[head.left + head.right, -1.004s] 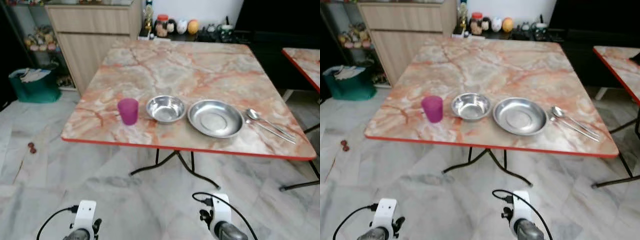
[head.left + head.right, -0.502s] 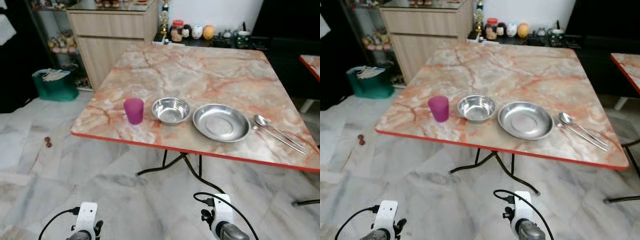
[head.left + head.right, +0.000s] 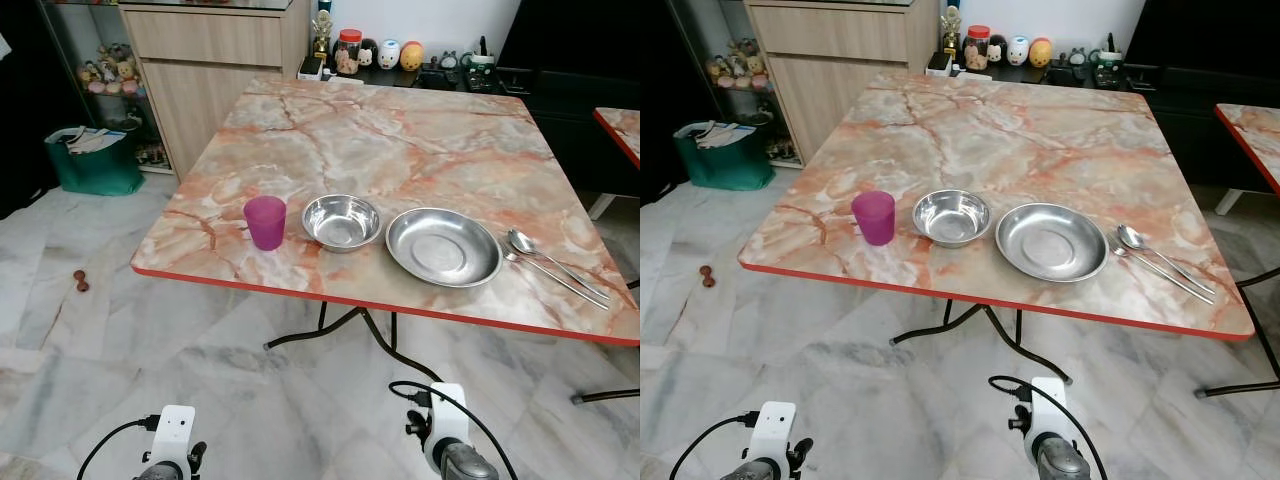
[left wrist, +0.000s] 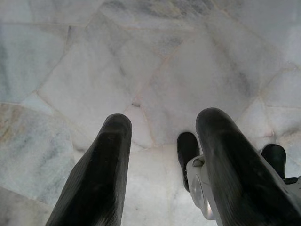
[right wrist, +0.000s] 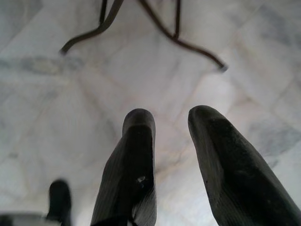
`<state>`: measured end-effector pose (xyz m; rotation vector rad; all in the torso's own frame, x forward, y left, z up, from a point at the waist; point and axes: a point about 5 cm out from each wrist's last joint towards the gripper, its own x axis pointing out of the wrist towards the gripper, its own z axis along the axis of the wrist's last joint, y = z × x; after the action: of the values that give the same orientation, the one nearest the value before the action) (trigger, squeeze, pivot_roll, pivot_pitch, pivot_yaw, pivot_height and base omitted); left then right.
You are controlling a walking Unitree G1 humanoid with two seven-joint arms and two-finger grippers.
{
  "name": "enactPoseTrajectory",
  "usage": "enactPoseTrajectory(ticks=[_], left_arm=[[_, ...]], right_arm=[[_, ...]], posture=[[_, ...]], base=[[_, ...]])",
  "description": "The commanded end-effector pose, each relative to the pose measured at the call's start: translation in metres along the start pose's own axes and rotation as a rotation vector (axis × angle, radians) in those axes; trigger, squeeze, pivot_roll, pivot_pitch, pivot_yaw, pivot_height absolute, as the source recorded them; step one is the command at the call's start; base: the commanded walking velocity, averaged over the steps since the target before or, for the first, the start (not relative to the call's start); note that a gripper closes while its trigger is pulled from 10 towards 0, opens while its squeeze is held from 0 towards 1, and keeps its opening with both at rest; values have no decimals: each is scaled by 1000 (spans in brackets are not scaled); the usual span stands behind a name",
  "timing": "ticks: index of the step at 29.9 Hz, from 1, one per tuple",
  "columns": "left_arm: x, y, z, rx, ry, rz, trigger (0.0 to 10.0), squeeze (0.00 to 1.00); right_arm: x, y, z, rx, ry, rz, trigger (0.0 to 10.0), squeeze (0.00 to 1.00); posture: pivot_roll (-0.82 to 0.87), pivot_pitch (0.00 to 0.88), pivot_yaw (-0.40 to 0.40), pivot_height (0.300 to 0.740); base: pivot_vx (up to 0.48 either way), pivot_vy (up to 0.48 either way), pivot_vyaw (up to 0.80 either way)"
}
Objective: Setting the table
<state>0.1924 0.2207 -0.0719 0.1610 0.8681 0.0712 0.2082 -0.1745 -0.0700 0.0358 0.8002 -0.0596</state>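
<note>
Compared with a second ago, my camera has swung and the whole scene sits differently in frame; the dishes keep the same order on the table [image 3: 400, 130], so nothing on it has moved. Along the near edge, from left of frame to right, I see a purple cup [image 3: 265, 221], a small steel bowl [image 3: 341, 220], a wider steel plate [image 3: 443, 246] and a spoon [image 3: 555, 265] lying beside a thin utensil I cannot identify. Bowl and plate both look empty; I cannot see into the cup. At upper left of the frame a green bin [image 3: 92, 160] holds papers beside a wooden cabinet [image 3: 215, 70]. Both arms hang low at the bottom of the frame. My left gripper [image 4: 162, 141] points at the marble floor [image 4: 155, 61] with its fingers spread apart, holding nothing. My right gripper [image 5: 171, 127] also has its fingers parted, empty, over the floor short of the table's dark legs [image 5: 141, 23].
</note>
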Motion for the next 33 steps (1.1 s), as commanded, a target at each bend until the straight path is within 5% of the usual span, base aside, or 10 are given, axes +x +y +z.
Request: enactPoseTrajectory(ticks=[1, 17, 33], left_arm=[[0, 2, -3, 7, 17, 6, 10000, 0], [0, 3, -1, 22, 15, 4, 10000, 0], [0, 1, -2, 21, 19, 4, 10000, 0]], right_arm=[[-1, -3, 2, 16, -42, -31, 10000, 0], [-4, -4, 11, 35, -183, -106, 10000, 0], [-4, -5, 12, 30, -193, -98, 10000, 0]], posture=[[44, 0, -64, 740], [17, 0, -65, 740], [7, 0, -81, 740]], base=[[0, 0, 0], [0, 0, 0], [0, 0, 0]])
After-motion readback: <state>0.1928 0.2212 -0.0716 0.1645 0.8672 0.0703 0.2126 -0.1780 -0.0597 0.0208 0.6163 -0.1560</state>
